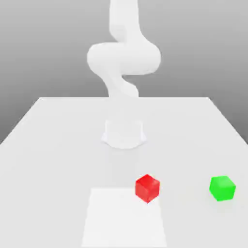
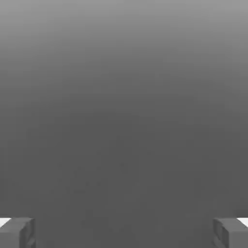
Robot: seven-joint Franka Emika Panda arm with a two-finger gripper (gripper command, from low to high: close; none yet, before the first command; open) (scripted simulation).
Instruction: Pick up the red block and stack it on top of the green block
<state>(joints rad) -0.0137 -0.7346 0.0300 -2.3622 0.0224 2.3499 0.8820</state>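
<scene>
The red block [image 1: 147, 188], a small glossy cube, rests on the white table [image 1: 58, 145] near the front, just right of centre in the exterior view. About three block-widths toward the exterior view's right stands the green block [image 1: 222, 188], the same size, alone on the table. In the hand view my gripper [image 2: 124, 233] is open, its two grey fingertips [image 2: 17, 232] set far apart with nothing between them, and behind them lies plain grey background.
The white arm [image 1: 123, 60] rises from its round base [image 1: 124, 133] in the middle of the table and bends up out of the picture. A paler rectangular patch [image 1: 123, 220] marks the table front, its far right corner under the red block.
</scene>
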